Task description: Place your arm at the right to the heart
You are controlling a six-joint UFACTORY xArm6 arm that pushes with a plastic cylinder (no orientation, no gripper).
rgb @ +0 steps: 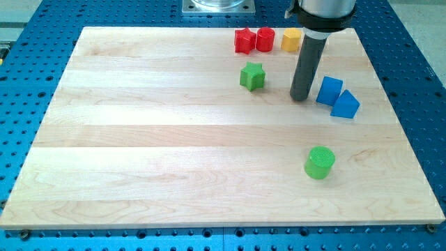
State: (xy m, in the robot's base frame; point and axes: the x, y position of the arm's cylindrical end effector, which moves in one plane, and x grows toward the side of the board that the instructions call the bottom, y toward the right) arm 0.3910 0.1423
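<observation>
two red blocks (254, 40), two blue (337, 97), two green (253, 76), one yellow (291, 40).

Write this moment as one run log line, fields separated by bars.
my tip: left of blue cube, touching unclear | right of green star block | yellow block at top | heart: none recognisable

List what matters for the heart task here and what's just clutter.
Job: my tip; the heart, whose shape is not clearly readable: maybe the yellow block partly behind the rod, or the notched red block.

Clutter: red cylinder, green star, blue cube, blue wedge, green cylinder.
</observation>
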